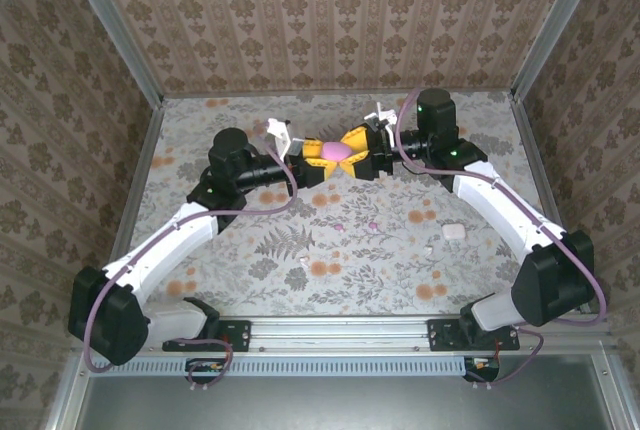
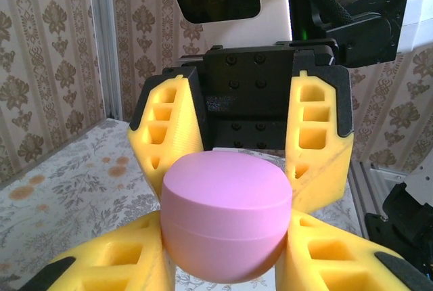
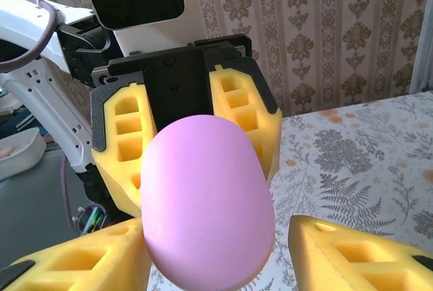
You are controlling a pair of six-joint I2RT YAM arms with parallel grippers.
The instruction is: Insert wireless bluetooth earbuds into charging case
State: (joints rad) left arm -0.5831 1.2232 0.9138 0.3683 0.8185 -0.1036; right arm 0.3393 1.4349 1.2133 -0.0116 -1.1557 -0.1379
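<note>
Two hands are meeting over the far tabletop (image 1: 250, 250): left hand (image 1: 325, 157) is gripping a pink rounded box (image 1: 338, 151), right hand (image 1: 355, 153) is gaping open around it. White charging case (image 1: 455, 233) is lying apart, near right.

I'm seeing the charging case (image 1: 455, 233), a small glossy white rounded box, lying flat on the table (image 1: 500, 130). One earbud (image 1: 428, 247), a white speck, is lying near the case's left; the other earbud (image 1: 303, 262) is lying well apart, farther left.
</note>
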